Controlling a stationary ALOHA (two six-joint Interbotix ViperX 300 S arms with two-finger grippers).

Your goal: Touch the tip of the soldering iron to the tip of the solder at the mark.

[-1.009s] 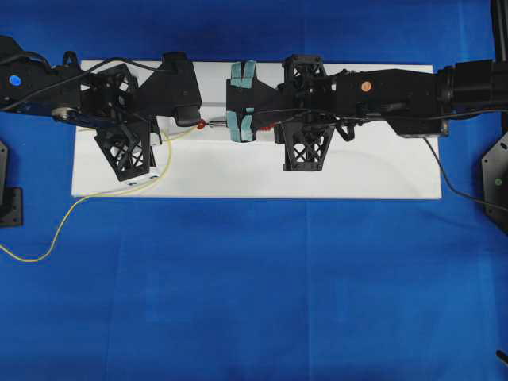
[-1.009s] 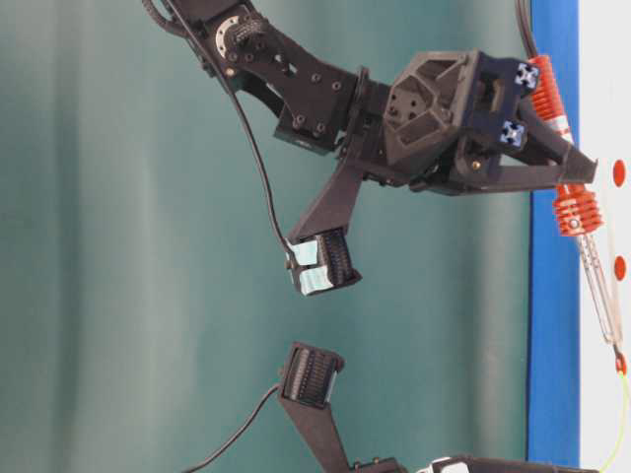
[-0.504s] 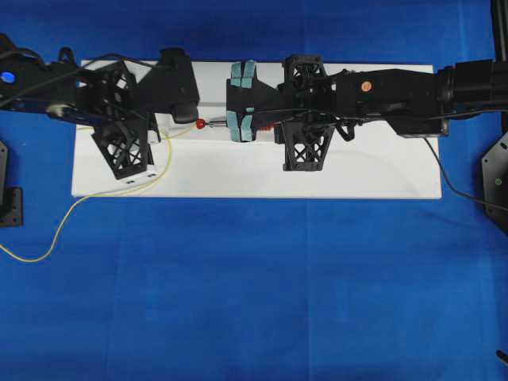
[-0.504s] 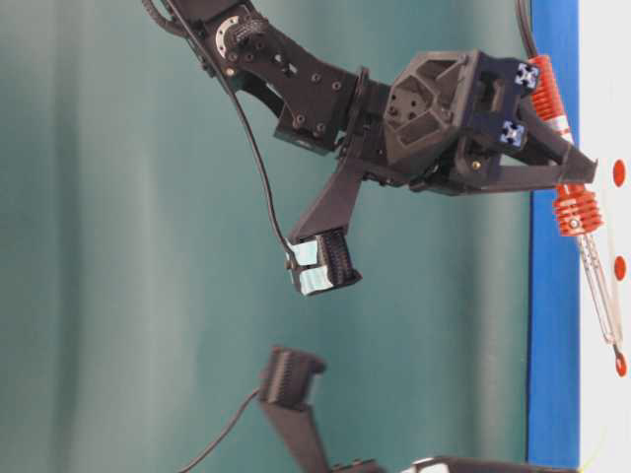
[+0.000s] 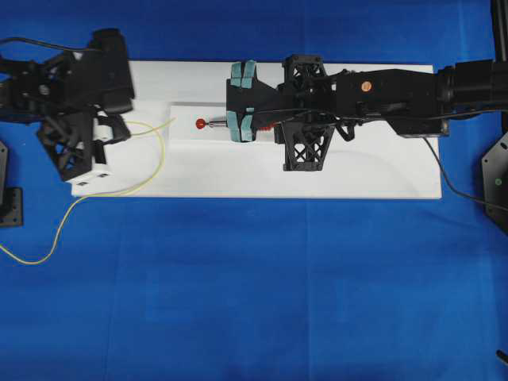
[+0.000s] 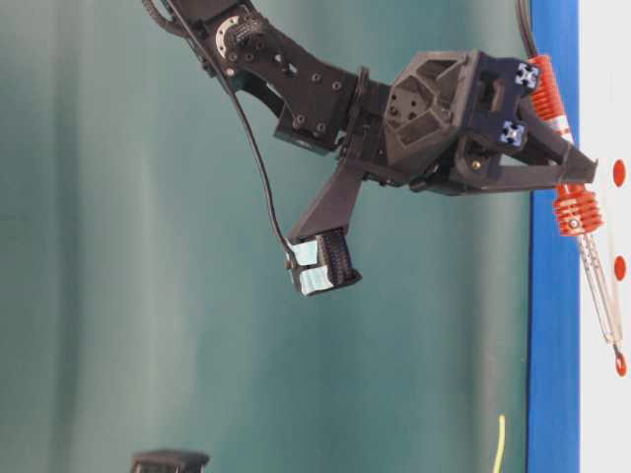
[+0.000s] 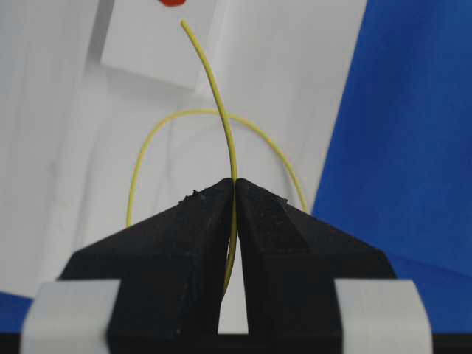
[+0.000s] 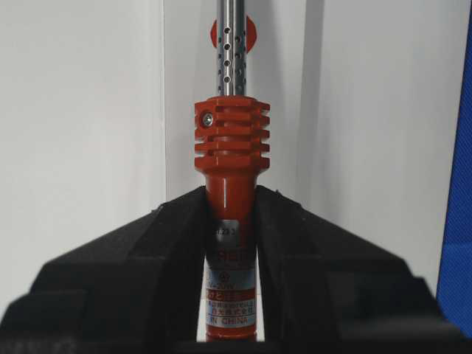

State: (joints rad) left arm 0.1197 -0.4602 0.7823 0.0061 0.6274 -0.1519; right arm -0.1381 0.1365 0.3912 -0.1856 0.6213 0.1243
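The soldering iron (image 8: 230, 184) has a ribbed orange-red handle with a small printed label, and a perforated silver shaft running toward a red dot mark (image 5: 201, 124) on the white board (image 5: 357, 175). Its tip is hidden behind the shaft in the right wrist view and too small to make out from overhead. The right gripper (image 8: 230, 203) pinches the handle between matte black wedge-shaped jaws. The solder (image 7: 214, 96), a thin yellow wire, arcs up from the left gripper (image 7: 234, 184), whose jaws are pressed together on it; its free end is raised well clear of the mark. More solder loops across the board and trails onto the blue cloth of the bench (image 5: 254, 286).
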